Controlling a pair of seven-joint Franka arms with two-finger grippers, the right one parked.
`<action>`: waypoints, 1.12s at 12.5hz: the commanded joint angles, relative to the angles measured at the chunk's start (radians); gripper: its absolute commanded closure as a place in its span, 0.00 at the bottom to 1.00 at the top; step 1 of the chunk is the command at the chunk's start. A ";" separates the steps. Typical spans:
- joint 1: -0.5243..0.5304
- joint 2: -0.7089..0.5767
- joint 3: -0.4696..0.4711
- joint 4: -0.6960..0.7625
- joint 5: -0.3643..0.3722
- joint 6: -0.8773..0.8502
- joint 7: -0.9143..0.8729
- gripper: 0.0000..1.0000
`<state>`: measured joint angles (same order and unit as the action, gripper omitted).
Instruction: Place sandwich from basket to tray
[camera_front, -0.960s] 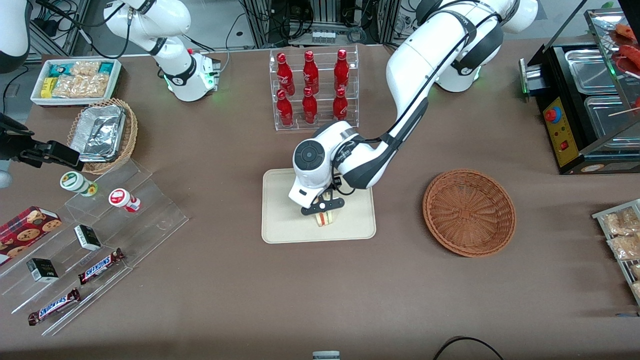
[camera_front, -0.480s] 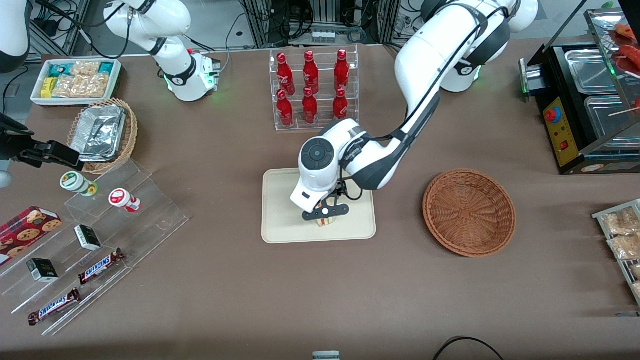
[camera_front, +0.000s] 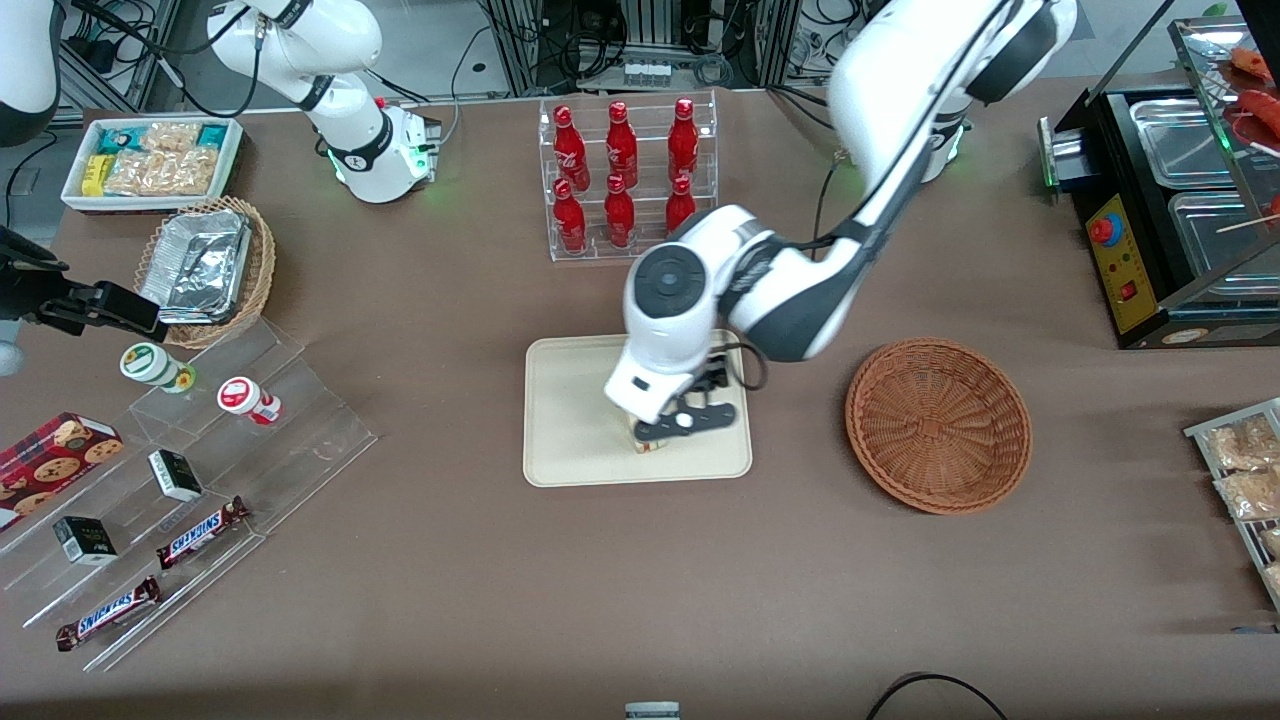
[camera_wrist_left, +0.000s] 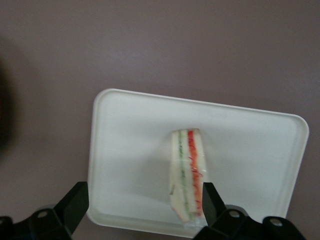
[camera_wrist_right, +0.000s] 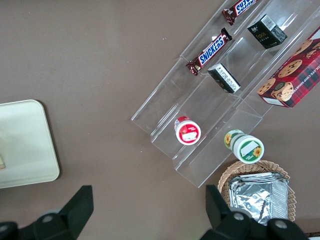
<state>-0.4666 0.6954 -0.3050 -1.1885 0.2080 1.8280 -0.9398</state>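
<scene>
Where brown tabletop (camera_front: 480, 600) spreads, the open claw (camera_wrist_left: 142, 212) hovers over the tray (camera_wrist_left: 130, 150).

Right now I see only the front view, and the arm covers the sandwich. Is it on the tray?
Observer: Yes. The left wrist view shows the sandwich lying on the tray, inside the rim.
Operator: Does the gripper hold it?
Observer: No. The gripper is open above it, spread wider than the sandwich.
Operator: Which side faces up?
Observer: The cut edge, with its red and green layers.
</scene>
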 joint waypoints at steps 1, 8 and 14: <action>0.087 -0.112 -0.006 -0.115 -0.004 -0.023 0.093 0.00; 0.272 -0.266 -0.006 -0.266 -0.108 -0.041 0.404 0.00; 0.391 -0.347 0.007 -0.281 -0.140 -0.192 0.678 0.00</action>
<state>-0.1288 0.4059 -0.3011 -1.4333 0.0939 1.6903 -0.3694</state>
